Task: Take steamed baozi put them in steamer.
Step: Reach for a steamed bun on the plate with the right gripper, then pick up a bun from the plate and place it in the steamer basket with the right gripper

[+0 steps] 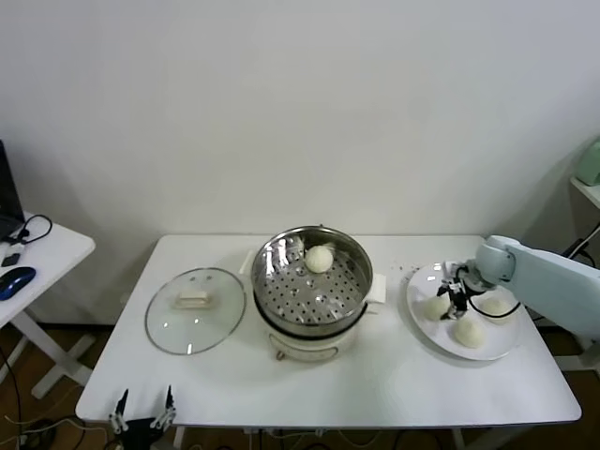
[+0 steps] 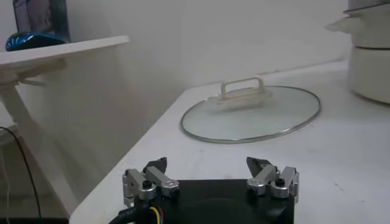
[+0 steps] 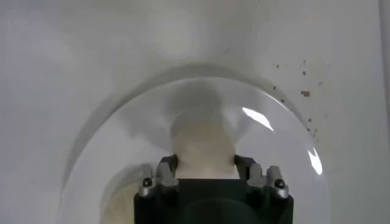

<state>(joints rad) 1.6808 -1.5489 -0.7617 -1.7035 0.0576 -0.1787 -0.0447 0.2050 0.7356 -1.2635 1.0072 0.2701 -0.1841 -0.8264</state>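
The steel steamer (image 1: 352,281) stands mid-table on its cream pot base and holds one baozi (image 1: 319,258) at its far side. Three baozi lie on the white plate (image 1: 422,328) at the right: one at the left (image 1: 435,307), one in front (image 1: 469,332) and one at the right (image 1: 495,307). My right gripper (image 1: 456,298) is down on the plate. In the right wrist view its fingers (image 3: 166,171) press both sides of the left baozi (image 3: 202,141), which still sits on the plate (image 3: 122,134). My left gripper (image 1: 142,417) is parked, open and empty, at the table's front left edge.
The flat glass lid (image 1: 195,309) with a cream handle lies left of the steamer; it also shows in the left wrist view (image 2: 253,112). A side table (image 1: 37,253) with a blue mouse (image 1: 16,278) stands at the far left. Crumbs (image 1: 403,268) lie behind the plate.
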